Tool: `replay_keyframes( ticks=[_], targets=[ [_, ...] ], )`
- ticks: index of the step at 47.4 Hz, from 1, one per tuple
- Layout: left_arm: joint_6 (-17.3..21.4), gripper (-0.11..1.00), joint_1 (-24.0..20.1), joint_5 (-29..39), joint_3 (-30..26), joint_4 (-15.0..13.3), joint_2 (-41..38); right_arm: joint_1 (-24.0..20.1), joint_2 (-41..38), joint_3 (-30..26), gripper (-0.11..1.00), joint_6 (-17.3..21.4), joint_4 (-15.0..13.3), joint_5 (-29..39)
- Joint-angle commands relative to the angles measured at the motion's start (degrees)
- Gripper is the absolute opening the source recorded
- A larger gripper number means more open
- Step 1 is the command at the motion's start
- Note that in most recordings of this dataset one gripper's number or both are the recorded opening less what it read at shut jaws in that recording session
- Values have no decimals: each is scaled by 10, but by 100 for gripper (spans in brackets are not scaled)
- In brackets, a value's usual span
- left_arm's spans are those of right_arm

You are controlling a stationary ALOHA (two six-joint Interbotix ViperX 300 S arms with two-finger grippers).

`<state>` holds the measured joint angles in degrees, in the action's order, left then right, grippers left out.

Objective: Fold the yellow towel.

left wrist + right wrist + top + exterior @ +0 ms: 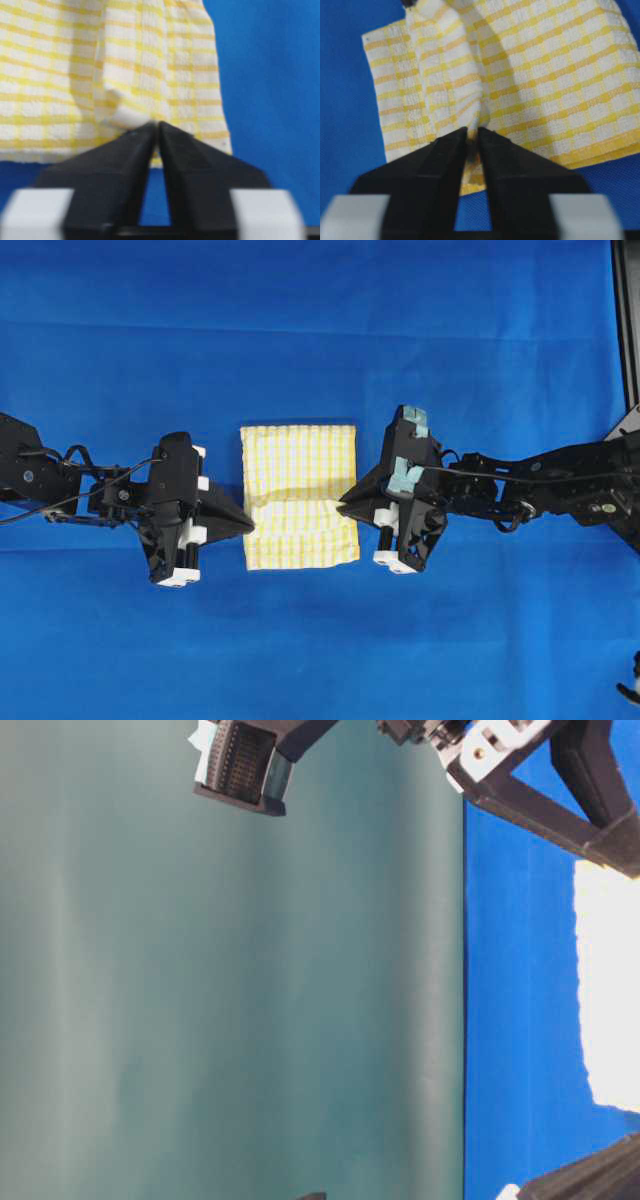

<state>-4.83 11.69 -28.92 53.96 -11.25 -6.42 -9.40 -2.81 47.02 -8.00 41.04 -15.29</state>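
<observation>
Yellow towel [298, 480] folded, overexposed at table level; left gripper [156, 131] and right gripper [473, 136] narrowly parted, grip unclear.

Pale yellow-and-white checked towel [298, 495]: thin woven cloth with a waffle-like, slightly rough weave, matt. Plain blue cloth table cover [320, 330]: fine-grained fabric, matt, faintly creased. Left gripper [156, 131] and right gripper [473, 135]: matt black hard-plastic fingers, smooth, with white plastic blocks further back.
</observation>
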Motion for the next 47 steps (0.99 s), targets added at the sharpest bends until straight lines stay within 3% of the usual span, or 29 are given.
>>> replay_keyframes(
  ticks=[1,8,11,19,33,47],
  targets=[
    [1,20,-2,-1,-7,2,25,-4,7,-11,32,1,1,-2],
    [3,64,-2,30,2,3,72,-5,36,-9,74,-9,-4,-3],
    [5,76,-3,45,6,4,102,-6,61,-3,77,-14,-9,-4],
    [30,68,-3,69,25,5,185,0,147,21,70,-45,-14,-7],
    [68,68,-3,72,87,5,333,6,303,81,70,-105,-14,3],
    [76,68,-3,102,159,5,509,6,468,146,70,-146,-14,57]
  ],
)
